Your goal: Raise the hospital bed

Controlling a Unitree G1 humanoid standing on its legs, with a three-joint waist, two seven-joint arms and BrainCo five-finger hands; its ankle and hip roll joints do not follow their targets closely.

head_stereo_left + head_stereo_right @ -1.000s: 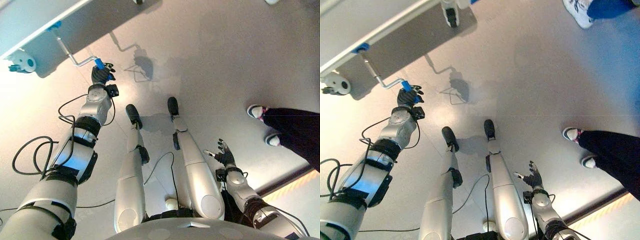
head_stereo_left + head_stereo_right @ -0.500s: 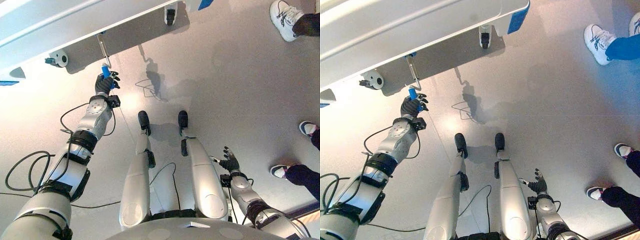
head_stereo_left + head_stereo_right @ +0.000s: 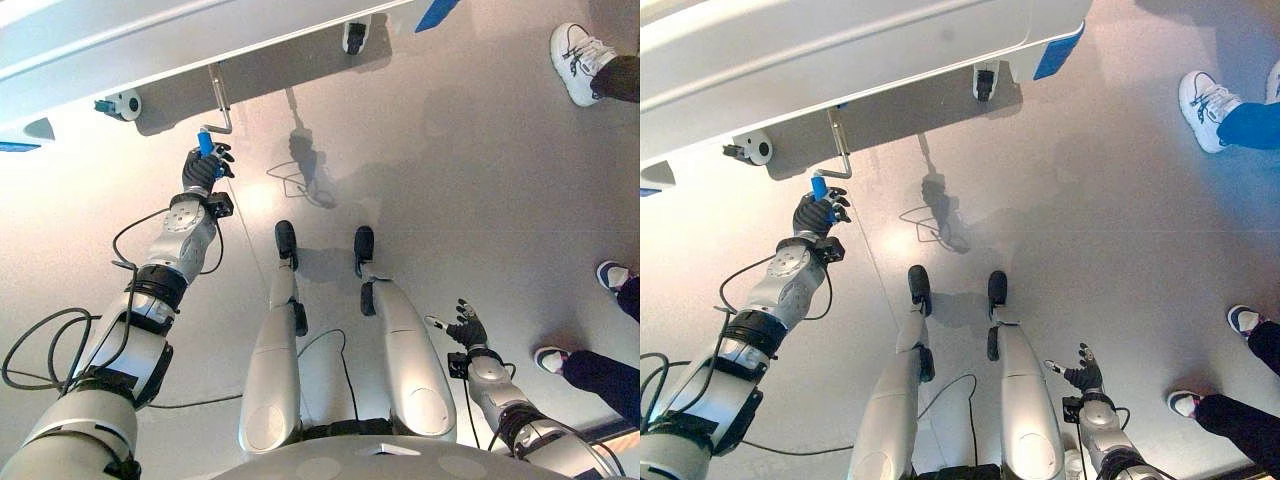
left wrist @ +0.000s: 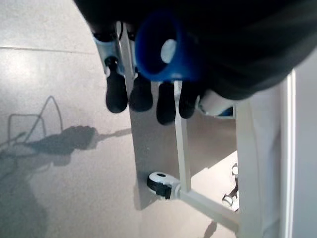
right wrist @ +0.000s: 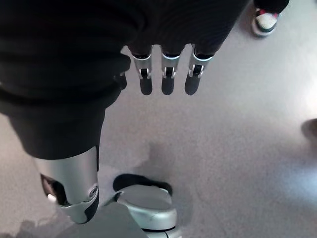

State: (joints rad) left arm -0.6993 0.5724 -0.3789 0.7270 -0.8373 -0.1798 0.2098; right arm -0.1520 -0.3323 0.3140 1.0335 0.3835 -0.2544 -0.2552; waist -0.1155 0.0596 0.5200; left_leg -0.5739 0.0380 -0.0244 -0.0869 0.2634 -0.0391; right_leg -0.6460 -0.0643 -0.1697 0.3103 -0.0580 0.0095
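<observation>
1. Left eye view: the hospital bed (image 3: 150, 40) runs along the upper left of the frame, white, with a caster (image 3: 122, 104) under it. A bent metal crank (image 3: 220, 100) hangs from its underside, and its blue handle (image 3: 205, 143) sits in the left hand (image 3: 200, 172), whose fingers are curled around it. The right hand (image 3: 466, 328) is at the lower right, fingers spread and holding nothing. A person's white shoe (image 3: 580, 48) is in the upper right corner, and another person's shoes (image 3: 555, 357) are at the right edge. Compared with half a second ago, the crank arm now bends to the left toward the hand and the handle stands a little to the left of the shaft; the whole picture has also shifted slightly, so the camera moved.

2. Right eye view: the same scene, with a blue corner piece (image 3: 1058, 52) of the bed at the upper middle.

3. Left wrist view: the blue handle's end (image 4: 161, 49) lies against the palm, dark fingertips (image 4: 117, 96) wrapped past it; a caster (image 4: 161, 184) and the bed frame (image 4: 247, 163) are below.

4. Right wrist view: straight fingers (image 5: 166, 79) above the grey floor (image 5: 237, 148).

5. I can read no writing or label anywhere.
</observation>
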